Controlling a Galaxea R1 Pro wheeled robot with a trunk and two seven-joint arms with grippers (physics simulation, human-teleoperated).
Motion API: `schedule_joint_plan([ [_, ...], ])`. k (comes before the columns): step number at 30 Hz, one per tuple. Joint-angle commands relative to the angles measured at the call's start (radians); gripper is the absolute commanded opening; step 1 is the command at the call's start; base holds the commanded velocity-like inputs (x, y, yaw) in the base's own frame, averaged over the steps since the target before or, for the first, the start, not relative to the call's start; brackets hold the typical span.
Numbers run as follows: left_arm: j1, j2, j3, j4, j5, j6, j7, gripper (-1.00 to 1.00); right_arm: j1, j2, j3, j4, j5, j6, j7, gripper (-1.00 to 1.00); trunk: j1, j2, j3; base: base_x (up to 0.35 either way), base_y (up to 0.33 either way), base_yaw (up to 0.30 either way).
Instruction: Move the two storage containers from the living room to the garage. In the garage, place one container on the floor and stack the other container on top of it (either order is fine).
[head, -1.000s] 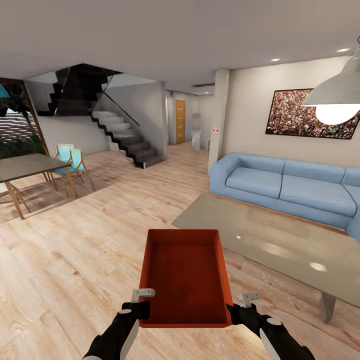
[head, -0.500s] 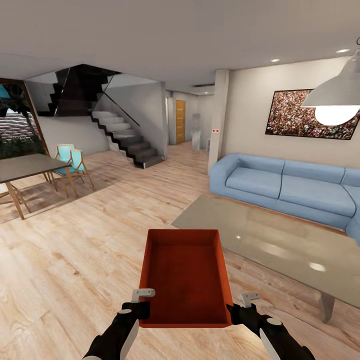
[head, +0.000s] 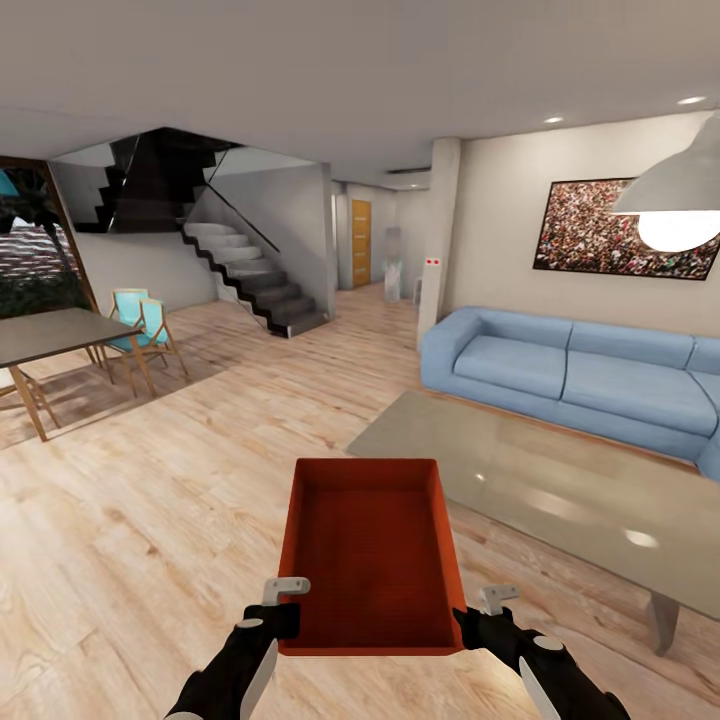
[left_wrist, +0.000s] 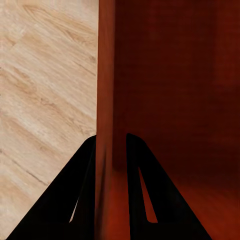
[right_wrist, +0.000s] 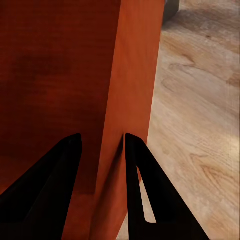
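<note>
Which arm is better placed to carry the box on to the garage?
Neither alone. The left gripper pinches the box's left wall and the right gripper its right wall, so both should probably carry it together.

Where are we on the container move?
Early. One container is lifted, the left gripper and right gripper each clamped on a side wall. We're in the living room by the sofa. Left: reaching the garage, setting it down, fetching and stacking the second.

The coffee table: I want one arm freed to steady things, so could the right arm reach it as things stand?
Probably not: the right end effector is shut on the storage container wall, sharing the carry with the left end effector. The coffee table lies further ahead.
</note>
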Motion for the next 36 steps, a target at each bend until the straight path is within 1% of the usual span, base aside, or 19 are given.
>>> schedule_joint_plan([
  [1,-0.001,-0.001,0.012,-0.004,-0.025,0.007,0.003,-1.0,0.0,-0.001,-0.001,-0.001,0.0,0.007,0.002,-1.0,0.001,-0.002,-0.002,0.269,0.113,0.0],
  [12,-0.001,-0.001,0.016,-0.004,-0.025,0.007,0.003,-1.0,0.0,-0.001,0.0,-0.001,0.0,0.007,0.002,-1.0,0.001,-0.002,-0.002,0.286,0.164,0.016],
  [19,-0.001,-0.001,0.018,-0.004,-0.025,0.009,0.003,-1.0,0.0,-0.001,-0.001,-0.001,0.0,0.007,0.002,-1.0,0.001,-0.002,-0.005,0.288,0.151,0.208],
  [36,-0.001,-0.001,0.02,-0.004,-0.025,0.009,0.004,-1.0,0.0,-0.001,0.001,-0.001,0.001,0.007,0.002,-1.0,0.001,-0.002,-0.025,0.29,0.117,0.152],
])
